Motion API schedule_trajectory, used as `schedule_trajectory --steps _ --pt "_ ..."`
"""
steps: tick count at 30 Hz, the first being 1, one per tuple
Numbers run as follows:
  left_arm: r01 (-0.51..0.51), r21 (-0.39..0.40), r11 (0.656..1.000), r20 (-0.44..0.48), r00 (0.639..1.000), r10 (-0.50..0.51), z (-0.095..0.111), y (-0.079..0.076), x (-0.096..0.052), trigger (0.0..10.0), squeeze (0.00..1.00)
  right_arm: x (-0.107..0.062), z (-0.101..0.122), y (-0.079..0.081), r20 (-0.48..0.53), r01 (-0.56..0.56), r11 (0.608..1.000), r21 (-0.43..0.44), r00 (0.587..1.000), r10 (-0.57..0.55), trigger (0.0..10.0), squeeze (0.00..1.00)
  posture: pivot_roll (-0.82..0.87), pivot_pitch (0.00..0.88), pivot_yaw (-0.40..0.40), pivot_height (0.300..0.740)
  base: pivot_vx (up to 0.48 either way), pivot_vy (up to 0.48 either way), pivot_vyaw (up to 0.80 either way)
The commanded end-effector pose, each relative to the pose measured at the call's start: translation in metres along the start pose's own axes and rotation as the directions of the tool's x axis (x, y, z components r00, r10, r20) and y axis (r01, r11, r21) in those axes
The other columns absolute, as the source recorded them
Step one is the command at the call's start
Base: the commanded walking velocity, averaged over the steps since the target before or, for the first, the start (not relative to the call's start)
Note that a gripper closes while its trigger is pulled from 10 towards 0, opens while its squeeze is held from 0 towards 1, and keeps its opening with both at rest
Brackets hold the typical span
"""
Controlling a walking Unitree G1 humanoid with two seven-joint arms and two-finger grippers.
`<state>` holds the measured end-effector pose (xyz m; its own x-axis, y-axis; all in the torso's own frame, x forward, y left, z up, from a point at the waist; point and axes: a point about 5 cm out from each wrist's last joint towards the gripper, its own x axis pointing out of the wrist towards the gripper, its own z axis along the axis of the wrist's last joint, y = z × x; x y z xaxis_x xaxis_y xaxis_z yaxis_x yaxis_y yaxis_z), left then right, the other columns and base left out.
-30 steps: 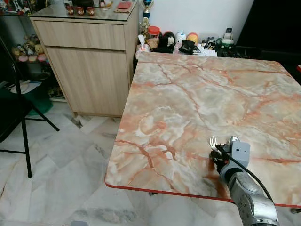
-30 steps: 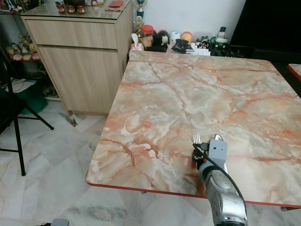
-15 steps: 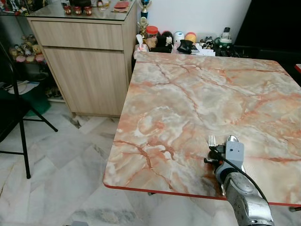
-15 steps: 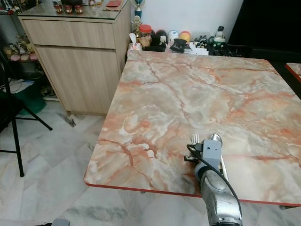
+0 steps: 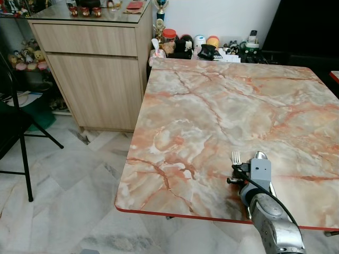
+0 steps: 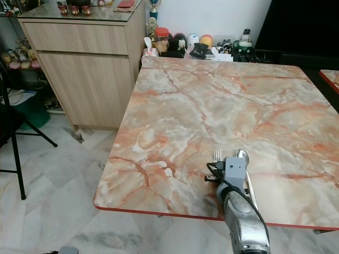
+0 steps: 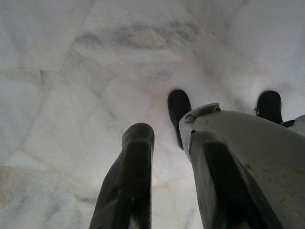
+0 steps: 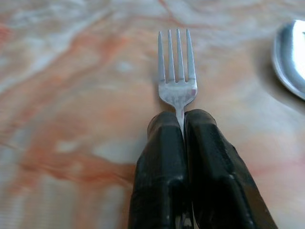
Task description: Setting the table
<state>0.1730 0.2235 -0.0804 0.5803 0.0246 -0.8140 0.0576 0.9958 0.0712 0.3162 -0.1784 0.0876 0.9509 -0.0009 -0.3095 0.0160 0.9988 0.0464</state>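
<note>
A silver fork (image 8: 176,71) sticks out from between my right gripper's fingers (image 8: 162,157), tines forward, low over the marble table (image 5: 212,106). My right gripper (image 8: 182,118) is shut on the fork's neck. In the eye views the fork's tines (image 5: 236,157) show just past the grey wrist near the table's front edge. A silver spoon (image 5: 260,156) lies on the table right beside the fork. My left gripper (image 7: 164,133) hangs idle over the floor tiles, its fingers a little apart with nothing between them.
A wooden cabinet (image 5: 100,69) stands left of the table. Jars, toys and clutter (image 5: 206,46) line the wall behind the table's far edge. A black folding chair (image 5: 13,127) is at the far left on the marble floor. The table's red front edge (image 5: 180,212) is close.
The view has shifted slightly as the camera moved. My right gripper with the fork has hardly moved over the table.
</note>
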Motion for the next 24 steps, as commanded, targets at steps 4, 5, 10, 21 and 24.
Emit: schedule_trajectory --steps 4,5,10,21,24 --pt "-0.001 -0.005 1.0 -0.044 0.999 0.001 -0.012 -0.001 -0.002 10.0 0.0 -0.006 0.046 0.006 0.277 0.014 0.999 -0.04 0.961 -0.002 10.0 0.0 0.07 0.114 -0.019 0.74 0.0 0.0 0.0" --pt "-0.001 -0.005 1.0 -0.044 0.999 0.001 -0.012 -0.001 -0.002 10.0 0.0 -0.007 0.05 0.007 0.301 0.01 0.999 -0.052 0.954 0.006 10.0 0.0 0.07 0.114 -0.019 0.74 0.0 0.0 0.0" --pt "-0.003 -0.006 1.0 -0.041 0.999 0.003 -0.01 0.0 -0.002 10.0 0.0 -0.011 0.067 0.013 0.378 -0.028 0.999 -0.047 0.925 0.043 10.0 0.0 0.07 0.093 -0.019 0.74 0.0 0.0 0.0" --pt "-0.009 -0.004 1.0 -0.033 0.999 0.009 -0.004 -0.001 0.0 10.0 0.0 -0.016 0.077 0.006 0.44 0.025 0.999 -0.048 0.898 -0.001 10.0 0.0 0.05 0.07 -0.013 0.74 0.0 0.0 0.0" --pt "-0.007 0.003 1.0 -0.039 0.999 0.007 -0.003 -0.003 0.001 10.0 0.0 -0.016 0.077 0.004 0.442 0.033 0.999 -0.035 0.897 -0.014 10.0 0.0 0.05 0.062 -0.019 0.74 0.0 0.0 0.0"
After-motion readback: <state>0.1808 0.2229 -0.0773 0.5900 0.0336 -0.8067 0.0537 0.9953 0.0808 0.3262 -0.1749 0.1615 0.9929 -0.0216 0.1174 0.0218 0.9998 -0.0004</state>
